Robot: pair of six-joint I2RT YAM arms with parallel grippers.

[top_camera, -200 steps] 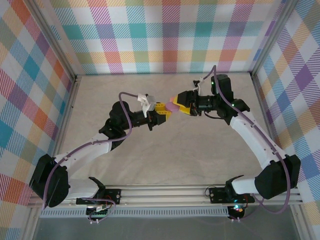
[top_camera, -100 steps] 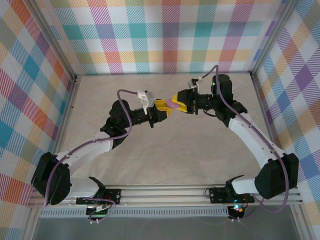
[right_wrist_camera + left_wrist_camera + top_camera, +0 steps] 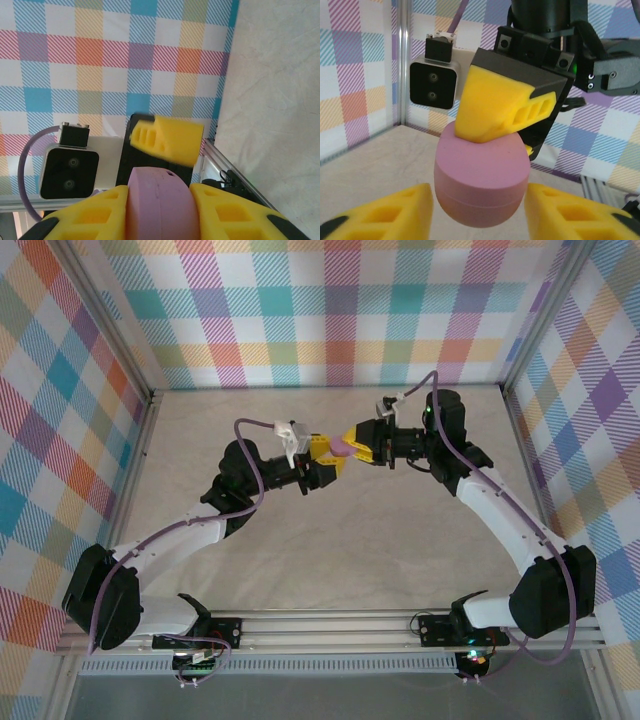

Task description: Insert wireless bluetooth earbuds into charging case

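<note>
- The charging case point(image 3: 481, 182) hangs in mid-air between the two arms, well above the surface point(image 3: 350, 560), over its far half
- Your right gripper point(image 3: 350, 447) is pinching the charging case: in the right wrist view both yellow fingers point(image 3: 95, 212) press flat on its flanks
- Your left gripper point(image 3: 333, 456) is spread: in the left wrist view its fingertips point(image 3: 395, 210) stand to either side of the charging case, with a gap showing on each side
- The two grippers meet nose to nose, so the charging case lies straight ahead of each one; the right gripper is the one carrying it
- The two grips cross: from the left wrist, a right finger sits on top of the charging case while the left fingers flank it sideways
- The seam runs level around the charging case in the left wrist view and the lid looks shut, so what is inside is hidden
- My judgement: the next move turns on pulling the left gripper straight back along its own line; a sideways drift would knock the charging case
- Nothing else stands close, and the checked walls are well apart from the handover
</note>
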